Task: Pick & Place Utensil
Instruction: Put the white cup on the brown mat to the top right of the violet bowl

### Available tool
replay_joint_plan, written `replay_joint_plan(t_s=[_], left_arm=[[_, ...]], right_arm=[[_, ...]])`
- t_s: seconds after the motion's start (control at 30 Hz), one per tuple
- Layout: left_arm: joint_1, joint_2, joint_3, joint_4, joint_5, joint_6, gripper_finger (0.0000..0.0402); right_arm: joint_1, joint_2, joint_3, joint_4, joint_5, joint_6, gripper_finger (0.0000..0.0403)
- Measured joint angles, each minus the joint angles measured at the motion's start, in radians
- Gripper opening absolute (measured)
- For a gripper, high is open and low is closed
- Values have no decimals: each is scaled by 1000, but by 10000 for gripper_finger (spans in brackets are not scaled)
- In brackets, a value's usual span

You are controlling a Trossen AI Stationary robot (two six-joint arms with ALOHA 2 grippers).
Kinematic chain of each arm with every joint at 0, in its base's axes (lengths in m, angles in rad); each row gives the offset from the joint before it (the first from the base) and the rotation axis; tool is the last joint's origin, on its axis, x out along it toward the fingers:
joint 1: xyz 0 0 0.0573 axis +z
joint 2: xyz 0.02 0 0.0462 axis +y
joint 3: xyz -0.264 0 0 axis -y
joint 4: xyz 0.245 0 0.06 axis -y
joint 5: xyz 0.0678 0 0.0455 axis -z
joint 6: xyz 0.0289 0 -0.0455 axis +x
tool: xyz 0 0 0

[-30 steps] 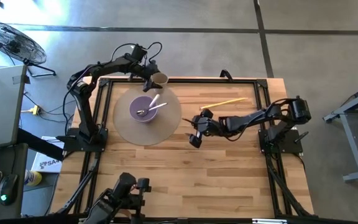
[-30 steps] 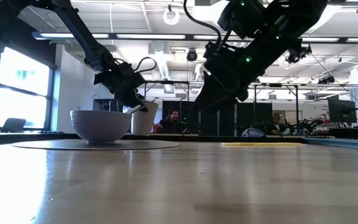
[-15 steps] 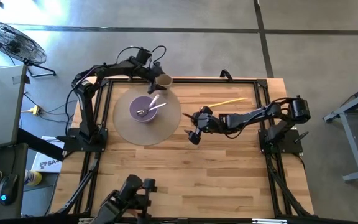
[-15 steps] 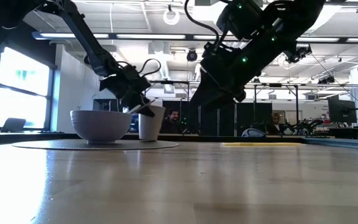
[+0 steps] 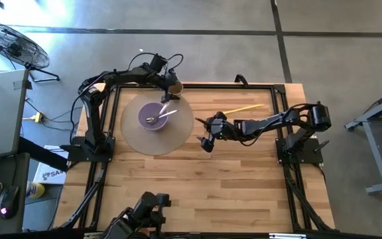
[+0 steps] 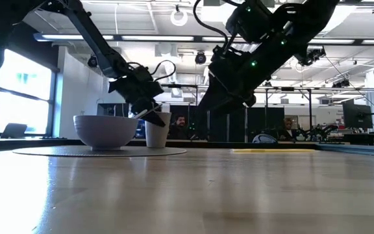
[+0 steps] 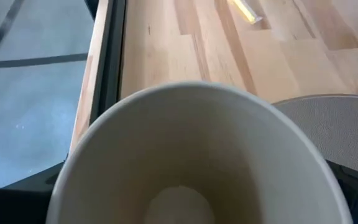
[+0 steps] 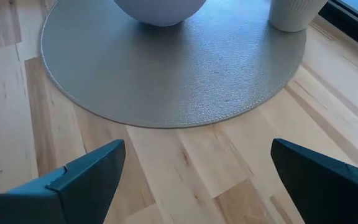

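Note:
A white paper cup (image 5: pixel 174 86) stands upright on the far edge of the round grey mat (image 5: pixel 178 129). My left gripper (image 5: pixel 168 85) is right at it, and the cup (image 7: pixel 191 155) fills the left wrist view. A purple bowl (image 5: pixel 152 117) sits on the mat's middle with a metal spoon (image 5: pixel 152 120) and a white utensil (image 5: pixel 168 113) in it. A yellow utensil (image 5: pixel 237 109) lies flat on the wood to the right. My right gripper (image 5: pixel 207 135) hovers open just off the mat's right edge, holding nothing (image 8: pixel 197 180).
Black frame rails (image 5: pixel 115 99) run along the table's left, far and right edges. Bare wood (image 5: pixel 231 179) spreads over the near half. A dark robot arm reaches in at the near edge. People (image 6: pixel 182 123) sit in the room beyond the table.
My left gripper has moved a little toward the table's right edge and down with the cup. The cup was just clear of the mat; it now stands upright on the mat beside the bowl.

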Motion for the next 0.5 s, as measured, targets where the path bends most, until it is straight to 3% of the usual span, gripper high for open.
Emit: replay_joint_plan(t_s=[0.5], left_arm=[[29, -40, 2, -91, -23, 24, 390]], right_arm=[[-3, 0, 0, 3, 1, -8, 397]])
